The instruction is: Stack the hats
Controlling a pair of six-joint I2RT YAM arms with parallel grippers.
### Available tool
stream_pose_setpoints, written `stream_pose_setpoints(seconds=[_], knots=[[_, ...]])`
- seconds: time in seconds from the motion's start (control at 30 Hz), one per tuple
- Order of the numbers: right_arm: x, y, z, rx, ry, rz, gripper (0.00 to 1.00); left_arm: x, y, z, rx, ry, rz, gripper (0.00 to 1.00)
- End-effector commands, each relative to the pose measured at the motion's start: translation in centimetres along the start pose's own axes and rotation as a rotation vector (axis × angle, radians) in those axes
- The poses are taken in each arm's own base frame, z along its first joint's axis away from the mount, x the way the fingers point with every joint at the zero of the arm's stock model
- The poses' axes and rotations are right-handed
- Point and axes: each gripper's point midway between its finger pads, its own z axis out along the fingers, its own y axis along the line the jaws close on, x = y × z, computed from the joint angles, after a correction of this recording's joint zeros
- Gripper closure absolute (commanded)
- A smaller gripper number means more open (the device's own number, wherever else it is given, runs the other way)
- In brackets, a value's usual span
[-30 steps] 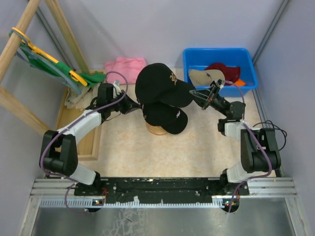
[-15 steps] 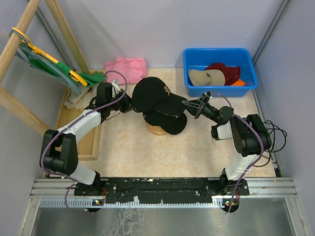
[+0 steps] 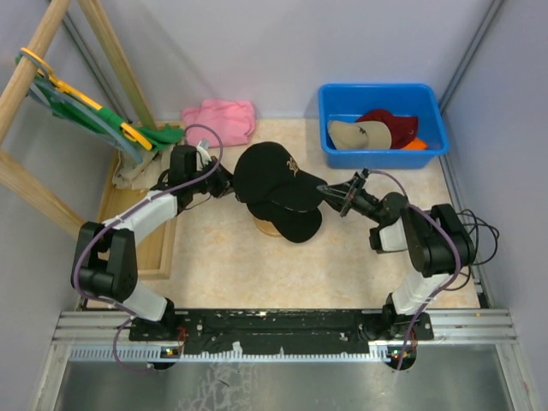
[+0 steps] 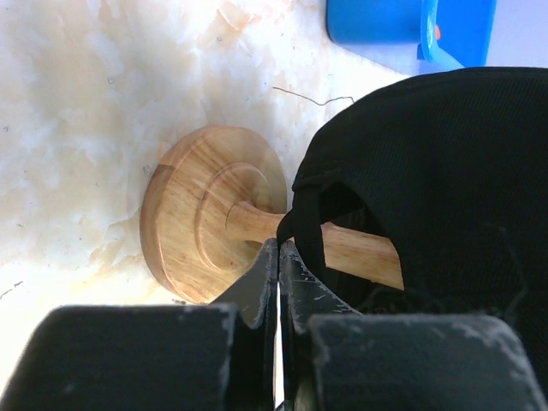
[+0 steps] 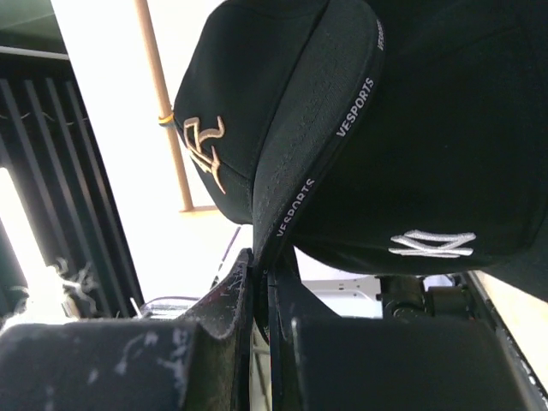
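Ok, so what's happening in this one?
Both arms hold the black cap with the gold logo: the left gripper is shut on its back strap, the right gripper is shut on its brim. The cap sits directly over a second black cap that is already on the wooden stand; whether it has fully settled is hard to tell. A tan cap, a dark red hat and an orange hat lie in the blue bin.

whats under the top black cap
Under the top black cap sits a second black cap, over a wooden stand whose round base and post show. The stand's top is hidden by the caps.
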Motion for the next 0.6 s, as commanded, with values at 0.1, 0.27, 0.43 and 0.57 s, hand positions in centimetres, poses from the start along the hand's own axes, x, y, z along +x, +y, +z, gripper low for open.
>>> stream_pose_setpoints(seconds=[0.1,0.27,0.43,0.57], knots=[[3.0,0.6,-1.1,0.005,0.068,-0.167,1.0,1.5,3.0,0.1,-0.058,0.031,-0.008,1.0],[3.4,0.9,-1.2,0.023,0.065,-0.22,1.0,2.8,4.5,-0.2,-0.098,0.062,-0.017,1.0],[2.9,0.3,-1.5,0.101,0.043,-0.246,1.0,3.9,5.5,-0.6,-0.126,0.08,-0.029,1.0],[3.1,-0.8,-2.1,0.115,0.038,-0.234,1.0,5.2,6.7,-0.9,-0.155,0.099,-0.049,1.0]])
